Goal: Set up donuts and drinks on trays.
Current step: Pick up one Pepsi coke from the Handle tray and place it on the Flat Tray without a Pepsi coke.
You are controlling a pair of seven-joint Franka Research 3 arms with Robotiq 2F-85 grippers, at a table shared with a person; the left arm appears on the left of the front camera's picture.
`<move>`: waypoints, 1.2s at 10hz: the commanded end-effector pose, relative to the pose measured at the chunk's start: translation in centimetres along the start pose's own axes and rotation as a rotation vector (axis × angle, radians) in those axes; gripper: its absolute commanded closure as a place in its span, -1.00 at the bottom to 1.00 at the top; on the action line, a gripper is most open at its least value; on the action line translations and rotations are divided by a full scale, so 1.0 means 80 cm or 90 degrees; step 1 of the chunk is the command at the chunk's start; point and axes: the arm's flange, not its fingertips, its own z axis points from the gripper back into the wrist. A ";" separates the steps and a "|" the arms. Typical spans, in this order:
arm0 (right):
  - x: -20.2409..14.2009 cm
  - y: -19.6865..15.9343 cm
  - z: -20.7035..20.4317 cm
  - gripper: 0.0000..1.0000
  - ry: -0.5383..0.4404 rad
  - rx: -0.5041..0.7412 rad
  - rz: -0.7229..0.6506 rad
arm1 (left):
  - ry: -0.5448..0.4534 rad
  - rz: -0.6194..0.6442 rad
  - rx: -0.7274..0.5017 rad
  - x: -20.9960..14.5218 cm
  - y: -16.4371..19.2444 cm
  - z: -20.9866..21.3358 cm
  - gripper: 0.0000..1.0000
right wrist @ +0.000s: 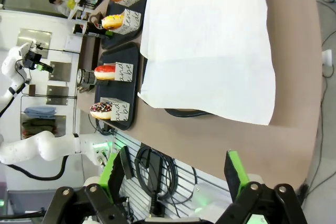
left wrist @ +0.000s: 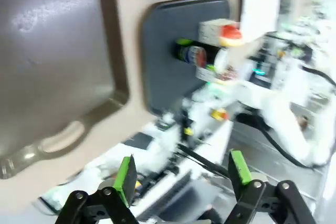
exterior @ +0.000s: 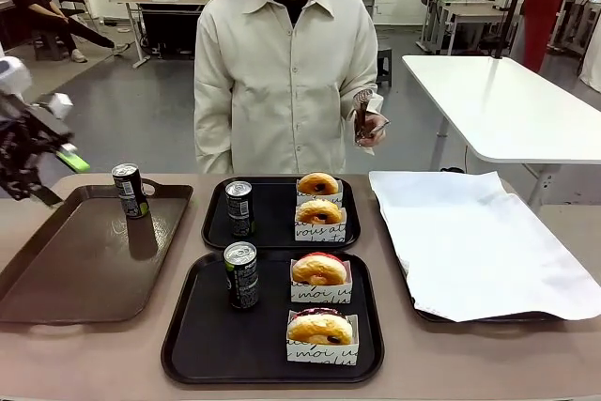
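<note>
The left pincer [exterior: 66, 159] was seen raised above the far left corner of the bench [exterior: 103, 363], its green pads spread apart and nothing held between them [left wrist: 181, 179]. The right pincer [right wrist: 176, 174] was likewise released and empty, poised off the bench edge beside the tray lined with white paper [exterior: 474, 237].

Two black trays were found one behind the other at the middle of the bench. On the near tray [exterior: 202, 349] a dark can [exterior: 242, 275] stood upright at the left, with two boxed donuts at the right: a red-iced one [exterior: 319, 269] and, nearer, a chocolate-sprinkled one [exterior: 321, 329]. On the far tray [exterior: 272, 232] a second can [exterior: 239, 208] stood upright beside two golden glazed donuts [exterior: 318, 198] in boxes. Black script was printed on the white boxes; "vous at" could be partly read on one, "mou" on another. A third can [exterior: 129, 190] stood on the brown tray [exterior: 66, 279] at the left. Its label could not be read.
</note>
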 end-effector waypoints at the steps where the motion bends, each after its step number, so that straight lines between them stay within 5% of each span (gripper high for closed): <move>1: 0.002 -0.002 -0.003 -1.00 -0.013 0.017 0.008 | -0.056 -0.003 -0.164 0.001 0.042 0.048 -0.81; 5: 0.002 -0.002 -0.003 -1.00 -0.013 0.017 0.008 | -0.182 -0.063 -0.279 -0.039 0.151 0.086 -0.81; 7: 0.002 -0.002 -0.003 -1.00 -0.013 0.017 0.008 | -0.223 -0.107 -0.249 -0.075 0.178 0.097 -0.81; 12: 0.002 -0.002 -0.003 -1.00 -0.013 0.017 0.008 | -0.194 -0.102 -0.239 -0.111 0.209 0.117 -0.81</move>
